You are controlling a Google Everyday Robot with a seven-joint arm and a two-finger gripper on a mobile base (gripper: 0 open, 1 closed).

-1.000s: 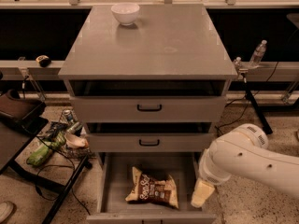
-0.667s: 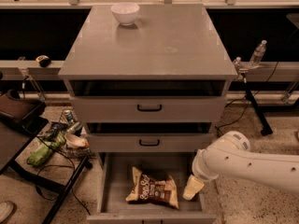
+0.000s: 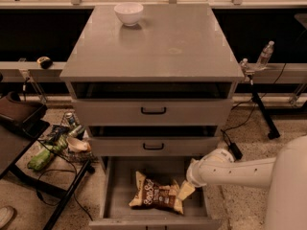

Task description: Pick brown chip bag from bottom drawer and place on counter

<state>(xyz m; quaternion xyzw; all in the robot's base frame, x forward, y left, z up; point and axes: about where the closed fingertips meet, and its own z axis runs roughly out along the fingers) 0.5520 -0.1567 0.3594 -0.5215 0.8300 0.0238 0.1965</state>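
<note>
The brown chip bag (image 3: 156, 198) lies flat on the grey floor of the open bottom drawer (image 3: 120, 186), near its front, with white script facing up. My white arm reaches in from the right, and my cream-coloured gripper (image 3: 185, 190) is down inside the drawer at the bag's right end, touching or just beside it. The counter (image 3: 163, 42) is the grey top of the cabinet above.
A white bowl (image 3: 128, 12) stands at the counter's back left. The two upper drawers with black handles (image 3: 153, 110) are slightly ajar. A dark side table (image 3: 14, 143) and floor clutter (image 3: 53, 145) sit at the left. A water bottle (image 3: 265, 55) stands at the right.
My arm has swung left and the gripper has moved from the drawer's right side to the bag's right end. The bag has not moved.
</note>
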